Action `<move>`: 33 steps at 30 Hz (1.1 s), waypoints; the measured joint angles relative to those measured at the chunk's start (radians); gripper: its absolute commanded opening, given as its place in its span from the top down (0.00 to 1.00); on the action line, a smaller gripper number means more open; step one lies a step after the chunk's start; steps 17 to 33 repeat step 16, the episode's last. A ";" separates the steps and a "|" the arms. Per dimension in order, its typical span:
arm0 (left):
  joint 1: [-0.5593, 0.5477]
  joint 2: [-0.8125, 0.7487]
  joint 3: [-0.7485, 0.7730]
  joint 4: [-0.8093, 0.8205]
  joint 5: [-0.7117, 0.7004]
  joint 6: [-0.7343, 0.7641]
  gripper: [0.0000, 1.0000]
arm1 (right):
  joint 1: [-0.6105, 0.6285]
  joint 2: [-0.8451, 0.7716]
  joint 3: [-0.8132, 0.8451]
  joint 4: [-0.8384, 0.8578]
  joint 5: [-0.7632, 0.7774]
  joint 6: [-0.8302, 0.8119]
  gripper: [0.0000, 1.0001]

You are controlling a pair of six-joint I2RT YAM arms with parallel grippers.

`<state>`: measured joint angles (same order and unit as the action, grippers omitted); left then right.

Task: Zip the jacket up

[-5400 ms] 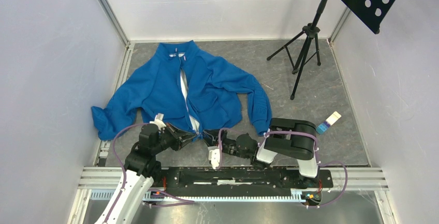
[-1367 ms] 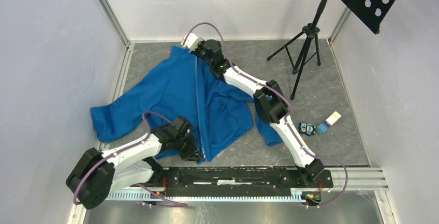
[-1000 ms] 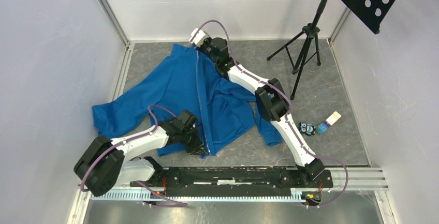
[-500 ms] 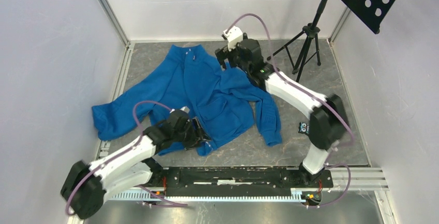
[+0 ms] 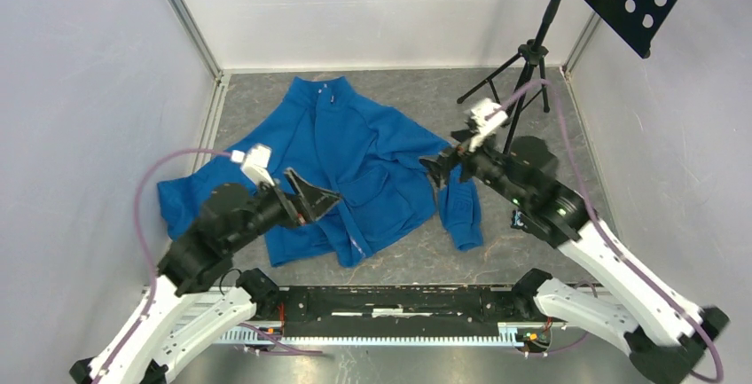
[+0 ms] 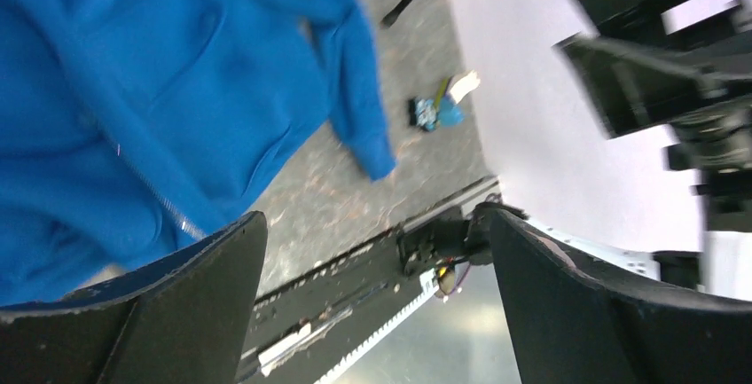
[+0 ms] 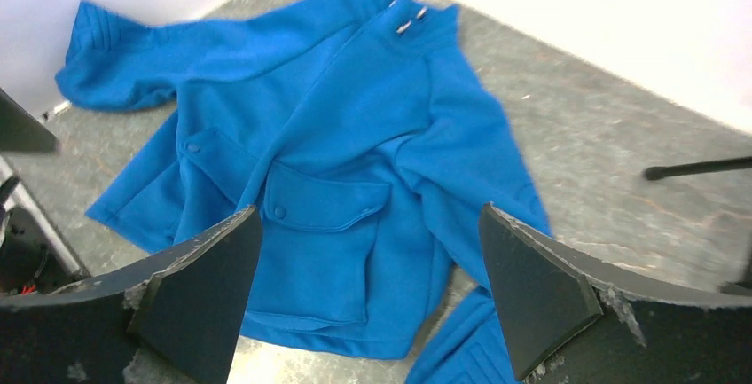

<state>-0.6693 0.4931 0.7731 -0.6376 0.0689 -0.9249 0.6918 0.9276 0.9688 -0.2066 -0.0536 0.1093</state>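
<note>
White arms (image 5: 621, 264) with black joints (image 5: 532, 164), black tools (image 5: 312, 199), purple cables (image 5: 182, 152).

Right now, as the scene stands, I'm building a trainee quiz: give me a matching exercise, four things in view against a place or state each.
Things:
1. jacket
2. left gripper
3. right gripper
4. tripod

Places or states:
A. black, standing at the far right
B. open, over the middle of the jacket
C. blue, spread on the table
D. open, by the sleeve nearest the tripod

Pairs: 1-C, 2-B, 3-D, 4-A.
</note>
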 measured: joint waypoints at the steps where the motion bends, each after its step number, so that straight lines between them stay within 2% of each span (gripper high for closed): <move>1: 0.000 0.010 0.062 -0.007 -0.009 0.030 0.00 | 0.000 -0.039 0.000 -0.020 0.016 -0.002 0.02; 7: 0.000 0.069 0.452 -0.050 -0.088 0.246 0.00 | 0.000 -0.278 0.044 -0.140 0.166 -0.040 0.02; 14: 0.000 0.072 0.671 -0.064 -0.163 0.394 0.00 | 0.000 -0.407 0.146 -0.193 0.305 -0.092 0.02; 33: 0.000 0.072 0.696 -0.064 -0.177 0.413 0.00 | 0.000 -0.439 0.146 -0.200 0.330 -0.108 0.02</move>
